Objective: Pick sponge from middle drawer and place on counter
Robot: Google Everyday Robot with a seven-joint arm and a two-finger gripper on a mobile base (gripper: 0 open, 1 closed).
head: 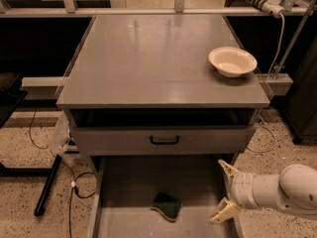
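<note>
The sponge (167,206), dark green with a tan edge, lies on the floor of the pulled-out middle drawer (129,187) near the bottom centre. The grey counter (148,58) fills the upper middle. My gripper (222,191) is at the lower right, over the drawer's right side wall, to the right of the sponge and apart from it. Its two cream fingers are spread open and hold nothing.
A cream round bowl (232,61) stands on the counter's right side. A closed grey drawer front with a black handle (164,140) sits above the open drawer. Cables (54,157) and a black bar lie on the speckled floor at left.
</note>
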